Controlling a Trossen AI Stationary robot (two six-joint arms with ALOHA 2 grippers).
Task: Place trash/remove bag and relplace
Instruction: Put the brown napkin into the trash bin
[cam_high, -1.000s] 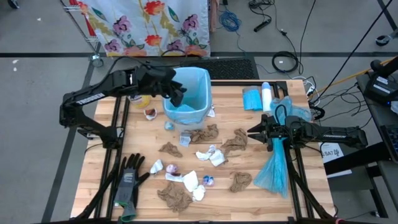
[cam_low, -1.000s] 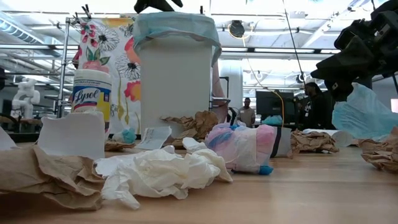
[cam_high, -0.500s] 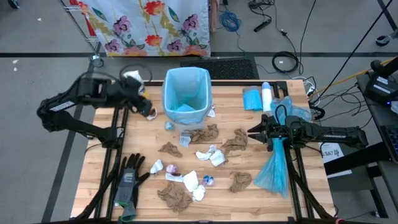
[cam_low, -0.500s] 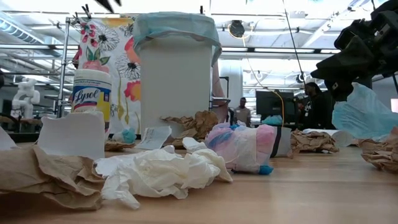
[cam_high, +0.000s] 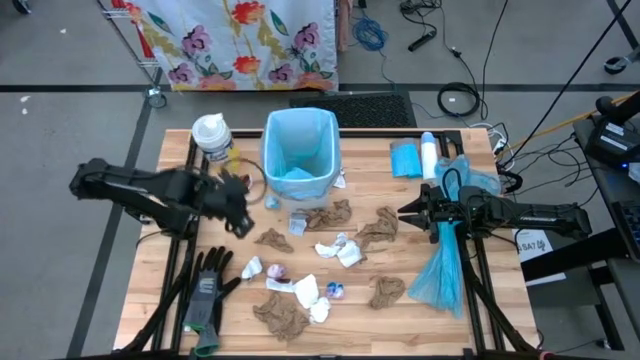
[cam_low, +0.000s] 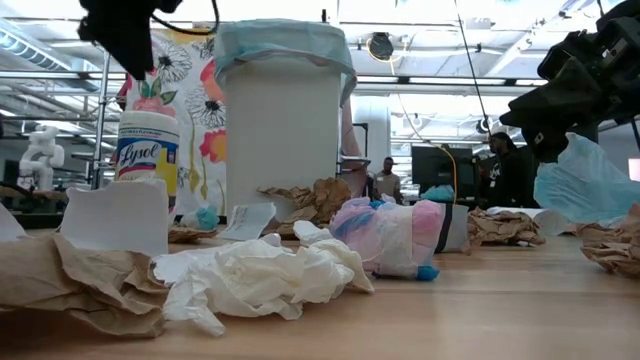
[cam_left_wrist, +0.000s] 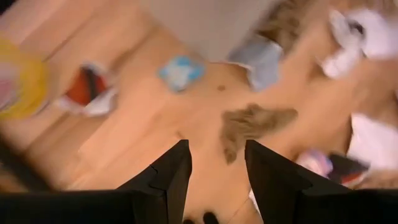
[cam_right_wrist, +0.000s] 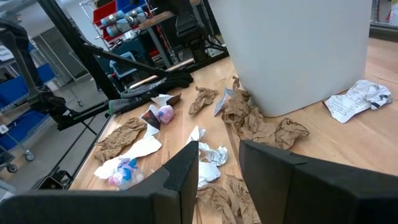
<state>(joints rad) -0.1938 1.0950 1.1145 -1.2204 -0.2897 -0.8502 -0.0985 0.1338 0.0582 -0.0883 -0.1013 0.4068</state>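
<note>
Wooden surface (cam_high: 480, 320) from above: trash (cam_high: 340, 250) lies scattered before the blue-lined bin (cam_high: 300, 155); left gripper (cam_high: 238, 208) hovers beside the bin, right gripper (cam_high: 412, 212) waits by a blue bag (cam_high: 440, 270). Left wrist view: jaws parted, empty, above a brown scrap (cam_left_wrist: 252, 124). Right wrist view: jaws parted, empty.

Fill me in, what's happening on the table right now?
The left gripper hangs over the boards beside the lined bin, jaws open and empty, above a brown paper scrap. Most of the trash still lies scattered in front of the bin. The right gripper waits at the table's right side, where a loose blue bag hangs below that arm. A glove lies near the left front corner.
</note>
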